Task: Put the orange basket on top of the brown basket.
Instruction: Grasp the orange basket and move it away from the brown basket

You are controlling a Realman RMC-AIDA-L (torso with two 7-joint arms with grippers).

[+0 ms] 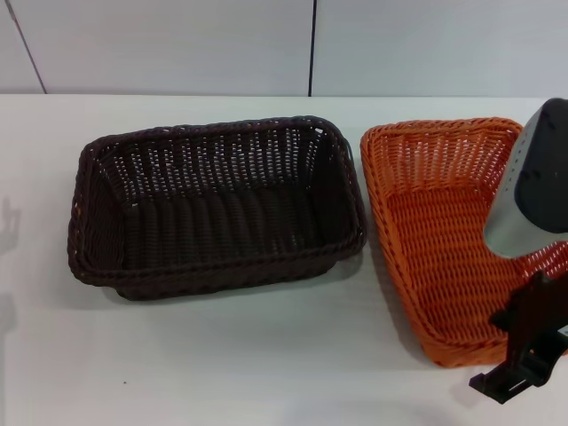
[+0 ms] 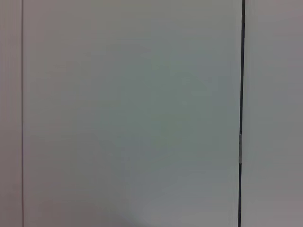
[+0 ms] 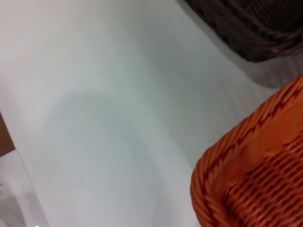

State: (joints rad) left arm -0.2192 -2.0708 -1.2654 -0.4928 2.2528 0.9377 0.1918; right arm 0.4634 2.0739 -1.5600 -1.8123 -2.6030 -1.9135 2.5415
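Observation:
The brown basket (image 1: pixel 213 209) stands on the white table (image 1: pixel 266 355), left of centre in the head view. The orange basket (image 1: pixel 435 231) stands just to its right, with a narrow gap between them. My right arm reaches over the orange basket's right side, and my right gripper (image 1: pixel 525 351) hangs at that basket's near right rim. The right wrist view shows a corner of the orange basket (image 3: pixel 255 175) close up and a corner of the brown basket (image 3: pixel 251 23) farther off. My left gripper is out of view; the left wrist view shows only a wall.
A pale panelled wall (image 1: pixel 177 44) runs behind the table's far edge. The right wrist view shows bare table top (image 3: pixel 104 109) beside the orange basket and the table's edge with a brown floor strip (image 3: pixel 4 139).

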